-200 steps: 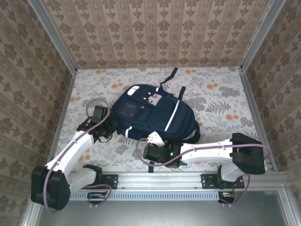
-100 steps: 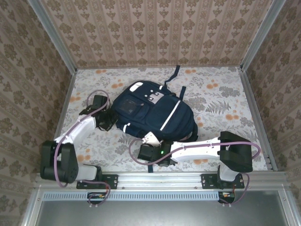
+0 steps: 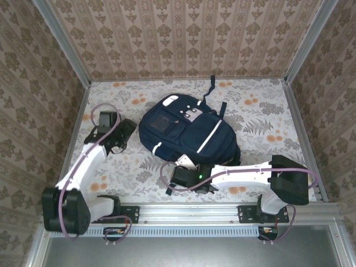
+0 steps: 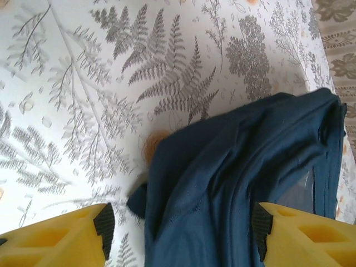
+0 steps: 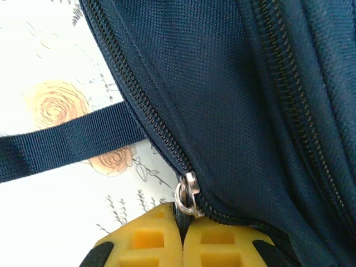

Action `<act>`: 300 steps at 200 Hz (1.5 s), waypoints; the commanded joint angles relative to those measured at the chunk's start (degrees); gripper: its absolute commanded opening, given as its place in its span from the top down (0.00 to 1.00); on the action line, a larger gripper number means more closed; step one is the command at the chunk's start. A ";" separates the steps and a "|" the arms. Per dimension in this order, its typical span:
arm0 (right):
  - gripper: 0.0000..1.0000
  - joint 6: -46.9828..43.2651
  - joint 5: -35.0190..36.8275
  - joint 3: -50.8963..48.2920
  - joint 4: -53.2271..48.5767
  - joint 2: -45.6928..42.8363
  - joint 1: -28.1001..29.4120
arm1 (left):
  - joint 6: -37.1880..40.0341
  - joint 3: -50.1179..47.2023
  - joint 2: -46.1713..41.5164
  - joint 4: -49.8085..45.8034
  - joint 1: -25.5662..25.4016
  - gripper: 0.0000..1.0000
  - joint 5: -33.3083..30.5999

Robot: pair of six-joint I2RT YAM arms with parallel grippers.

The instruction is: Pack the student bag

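The student bag (image 3: 186, 129), navy with white stripes and a grey-white patch, lies flat in the middle of the table. My left gripper (image 3: 127, 133) hovers at its left edge, open. In the left wrist view, its yellow fingers (image 4: 55, 239) stand wide apart with loose navy fabric of the bag (image 4: 233, 183) between them, ungripped. My right gripper (image 3: 188, 162) is at the bag's near edge. It is shut (image 5: 182, 225) on the dark zipper pull, just below the silver slider (image 5: 189, 194) on the zipper track.
The floral tablecloth (image 3: 261, 119) is ringed by patterned walls with metal corner posts (image 3: 61, 41). A navy strap (image 5: 61, 146) lies flat on the cloth beside the zipper, and another strap (image 3: 211, 83) trails off the bag's far end. A metal rail (image 3: 183, 214) runs along the near edge.
My left gripper has let go of the bag's left edge, opened and drawn back to the left. The bag has shifted right and away. The right gripper stayed shut on the zipper pull.
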 commanded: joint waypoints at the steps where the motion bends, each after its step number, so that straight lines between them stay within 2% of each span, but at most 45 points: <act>1: 1.00 -0.87 -4.45 2.17 7.65 -1.16 -1.65 | -6.86 -7.86 -5.15 1.54 -3.39 0.30 2.27; 28: 1.00 -0.54 -7.02 3.80 10.09 0.21 -2.37 | -13.74 -14.20 -9.48 7.49 -11.64 0.30 -0.61; 56: 1.00 0.05 -8.40 5.00 10.77 1.88 -2.38 | -17.39 -17.36 -8.04 13.50 -20.71 0.30 -6.60; 77: 1.00 0.75 -9.47 5.11 11.12 2.36 -2.38 | -19.22 -19.09 -5.18 20.42 -22.80 0.31 -7.44; 113: 1.00 1.83 -10.45 4.24 11.66 2.09 -2.16 | -19.28 -19.30 -3.34 25.27 -24.49 0.35 -10.81; 155: 1.00 2.72 -12.37 3.88 13.46 1.96 -2.19 | -19.74 -19.90 1.44 32.72 -25.24 0.52 -12.59; 184: 1.00 3.37 -12.67 4.54 13.33 2.82 -2.20 | -18.40 -18.19 5.49 34.97 -25.20 0.68 -13.46; 206: 1.00 4.27 -11.49 4.94 10.52 3.33 -2.13 | -16.05 -17.15 6.66 34.07 -24.71 0.86 -15.36; 216: 1.00 4.65 -10.75 4.95 8.68 3.43 -2.12 | -14.22 -16.30 6.79 32.49 -23.31 1.00 -15.92; 259: 1.00 7.19 -9.77 2.39 4.16 2.92 -1.86 | -10.19 -12.03 6.44 24.94 -16.11 1.00 -18.44; 265: 1.00 7.48 -9.78 1.95 3.81 2.76 -1.69 | -9.88 -11.43 6.60 24.58 -13.91 1.00 -18.48; 300: 1.00 8.66 -9.28 0.69 0.06 2.63 -1.24 | -6.51 -7.52 9.16 21.62 -11.26 1.00 -19.22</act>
